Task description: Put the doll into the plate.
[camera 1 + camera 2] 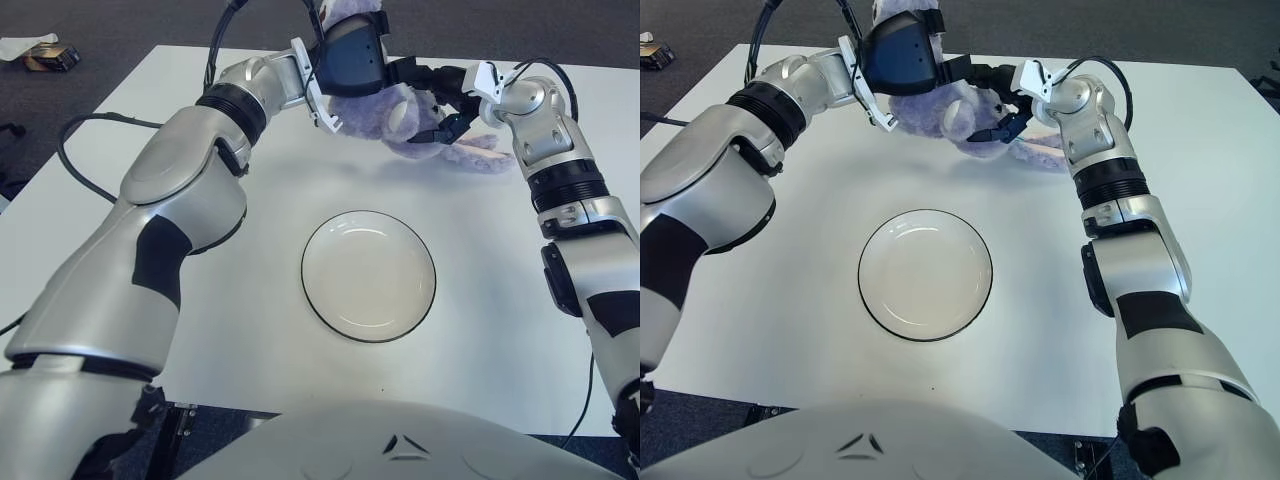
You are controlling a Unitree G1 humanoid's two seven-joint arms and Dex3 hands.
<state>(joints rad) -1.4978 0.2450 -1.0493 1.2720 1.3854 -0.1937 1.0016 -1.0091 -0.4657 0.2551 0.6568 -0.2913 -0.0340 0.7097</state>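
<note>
White table (200, 330), bare plate (325, 300)

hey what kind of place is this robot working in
Probably a lab or office test room. A plain white table stands on dark carpet, with loose cables trailing off it. On it are only a plate and a purple doll, which the left hand is gripping.
</note>
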